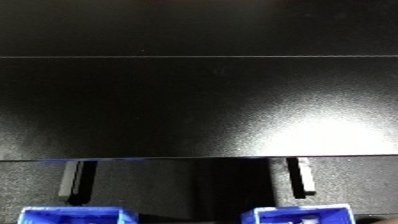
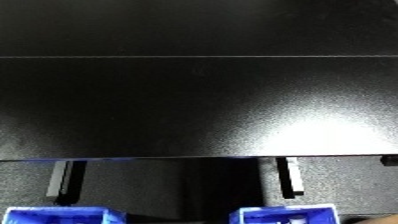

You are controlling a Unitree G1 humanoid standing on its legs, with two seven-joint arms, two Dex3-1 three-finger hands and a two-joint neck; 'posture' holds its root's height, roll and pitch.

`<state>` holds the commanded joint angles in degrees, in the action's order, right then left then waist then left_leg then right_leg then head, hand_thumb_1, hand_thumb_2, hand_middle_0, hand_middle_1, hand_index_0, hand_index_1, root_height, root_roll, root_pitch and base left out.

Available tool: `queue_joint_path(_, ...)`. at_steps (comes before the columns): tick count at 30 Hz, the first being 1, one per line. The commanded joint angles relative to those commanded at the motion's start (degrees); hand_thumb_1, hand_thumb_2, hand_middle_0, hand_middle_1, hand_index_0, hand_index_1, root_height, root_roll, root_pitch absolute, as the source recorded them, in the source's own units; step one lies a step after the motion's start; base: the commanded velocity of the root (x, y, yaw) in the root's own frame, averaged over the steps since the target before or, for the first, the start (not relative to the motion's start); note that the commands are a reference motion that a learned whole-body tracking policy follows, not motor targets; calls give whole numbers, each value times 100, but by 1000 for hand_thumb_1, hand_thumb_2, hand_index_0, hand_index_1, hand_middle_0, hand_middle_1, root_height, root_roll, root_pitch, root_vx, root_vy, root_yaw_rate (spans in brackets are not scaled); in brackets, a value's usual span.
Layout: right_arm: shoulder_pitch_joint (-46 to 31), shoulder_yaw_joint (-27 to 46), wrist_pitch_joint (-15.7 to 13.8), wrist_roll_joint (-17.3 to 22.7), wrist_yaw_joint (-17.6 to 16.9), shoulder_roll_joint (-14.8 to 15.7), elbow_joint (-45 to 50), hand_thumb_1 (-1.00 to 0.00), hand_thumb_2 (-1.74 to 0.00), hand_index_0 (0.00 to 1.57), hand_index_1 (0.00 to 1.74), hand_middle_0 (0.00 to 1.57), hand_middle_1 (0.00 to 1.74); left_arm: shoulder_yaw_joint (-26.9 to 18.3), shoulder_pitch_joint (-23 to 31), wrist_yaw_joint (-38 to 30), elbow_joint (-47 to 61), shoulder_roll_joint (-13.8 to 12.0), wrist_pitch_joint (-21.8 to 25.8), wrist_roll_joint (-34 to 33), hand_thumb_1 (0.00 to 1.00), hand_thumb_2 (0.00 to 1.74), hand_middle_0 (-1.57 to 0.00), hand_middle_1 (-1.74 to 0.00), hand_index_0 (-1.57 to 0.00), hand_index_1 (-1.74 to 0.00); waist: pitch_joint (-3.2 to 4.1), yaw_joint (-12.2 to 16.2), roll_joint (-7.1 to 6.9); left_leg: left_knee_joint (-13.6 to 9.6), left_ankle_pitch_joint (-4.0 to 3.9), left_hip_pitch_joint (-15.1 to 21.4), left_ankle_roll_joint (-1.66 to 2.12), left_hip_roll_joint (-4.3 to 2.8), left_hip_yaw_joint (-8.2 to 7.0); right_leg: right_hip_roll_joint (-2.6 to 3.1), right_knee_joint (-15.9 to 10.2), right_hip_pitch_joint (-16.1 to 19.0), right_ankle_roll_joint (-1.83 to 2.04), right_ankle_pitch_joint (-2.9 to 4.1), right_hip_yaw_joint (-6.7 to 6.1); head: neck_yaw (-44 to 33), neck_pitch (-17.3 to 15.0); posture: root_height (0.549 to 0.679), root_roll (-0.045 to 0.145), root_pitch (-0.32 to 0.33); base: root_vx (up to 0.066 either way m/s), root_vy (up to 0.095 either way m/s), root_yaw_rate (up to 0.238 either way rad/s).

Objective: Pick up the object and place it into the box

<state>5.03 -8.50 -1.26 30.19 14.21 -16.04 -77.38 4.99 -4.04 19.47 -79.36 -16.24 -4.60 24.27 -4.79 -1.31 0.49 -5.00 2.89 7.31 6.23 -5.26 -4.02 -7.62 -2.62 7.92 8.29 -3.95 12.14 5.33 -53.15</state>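
A black table top (image 1: 195, 110) fills most of both eye views, with a bright glare patch at its right. No object to pick up shows on it. Two blue bins peek in at the bottom edge below the table's front edge: one at the lower left (image 1: 75, 216) and one at the lower right (image 1: 302, 215). Only their top rims show; their insides are mostly cut off. Neither hand nor any forearm appears in either view.
A thin seam (image 1: 195, 56) runs across the table near the top. Under the front edge (image 1: 178, 159) stand black frame legs at left (image 1: 78, 180) and right (image 1: 300, 177) over a dark speckled floor.
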Motion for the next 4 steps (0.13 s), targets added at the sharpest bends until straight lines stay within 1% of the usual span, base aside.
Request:
queue_joint_path(2, -12, 11, -5, -32, 9, -9, -24, 0, 0, 0, 0, 0, 0, -16, 5, 26, -21, -6, -17, -11, 0, 0, 0, 0, 0, 0, 17, 10, 3, 0, 7, 21, -1, -11, -6, 2, -13, 20, -3, -1, -2, -16, -42, 672, 15, -30, 16, -10, -35)
queue_joint_path(4, -21, 21, -15, -55, 13, -17, -45, 0, 0, 0, 0, 0, 0, -28, 13, 44, -38, -9, -23, -21, 0, 0, 0, 0, 0, 0, 30, 15, 5, 0, 10, 35, -2, -21, -8, 7, -25, 36, -5, 1, -3, -16, -71, 672, 15, -31, 8, -12, -24)
